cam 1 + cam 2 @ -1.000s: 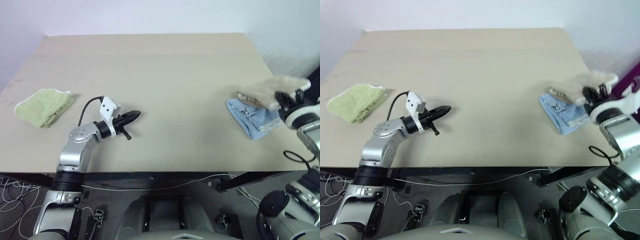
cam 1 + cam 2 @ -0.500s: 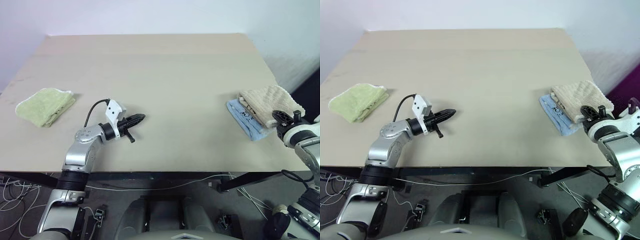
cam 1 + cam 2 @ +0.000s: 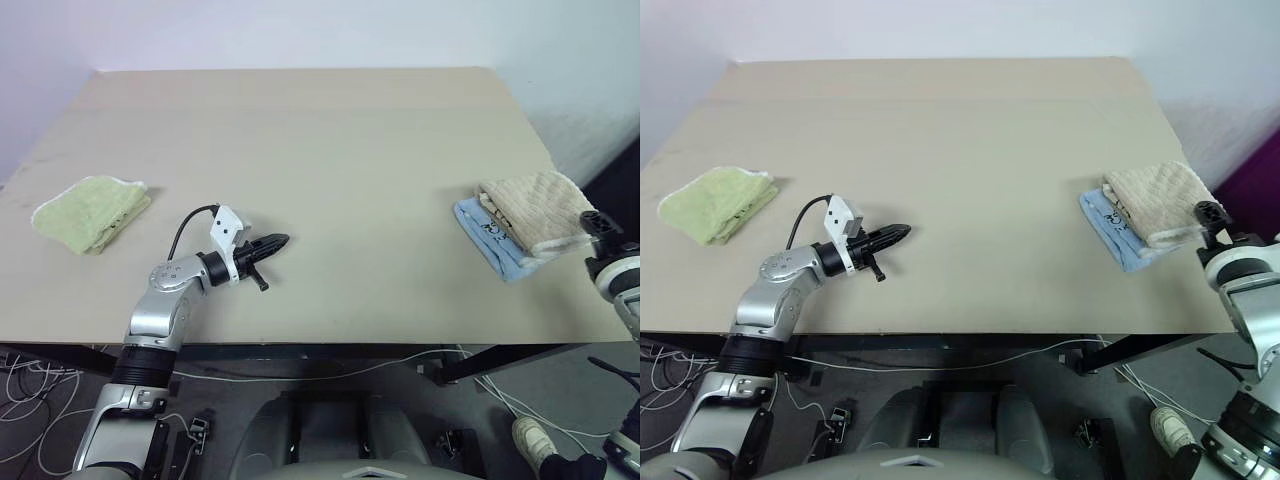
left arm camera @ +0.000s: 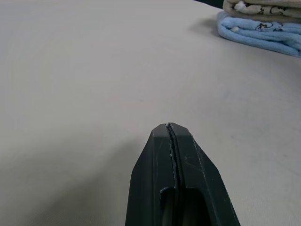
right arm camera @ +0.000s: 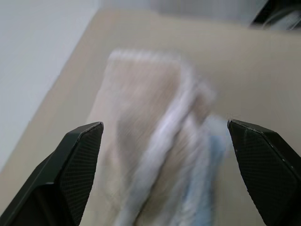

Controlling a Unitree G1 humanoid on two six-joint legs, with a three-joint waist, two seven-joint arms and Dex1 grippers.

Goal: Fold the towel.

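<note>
The towel (image 3: 530,208) is beige terry cloth, folded into a small stack at the table's right edge. It rests on top of a light-blue folded towel (image 3: 487,243). My right gripper (image 3: 597,222) is just to the right of it, off the table's edge, open and holding nothing. In the right wrist view the blurred towel (image 5: 146,136) lies between and beyond the wide-apart fingers (image 5: 80,155). My left gripper (image 3: 280,240) is shut and empty, held level over the bare table left of centre, its tip (image 4: 170,129) aimed toward the towel (image 4: 263,7).
A light-green folded towel (image 3: 90,212) lies at the left edge of the tan table (image 3: 350,150). Cables hang under the table's front edge. A white wall stands behind the table's far edge.
My right gripper has opened and let go of the towel, which now lies on the blue one. The gripper has drawn back to the right, off the table's edge. The left arm has kept still.
</note>
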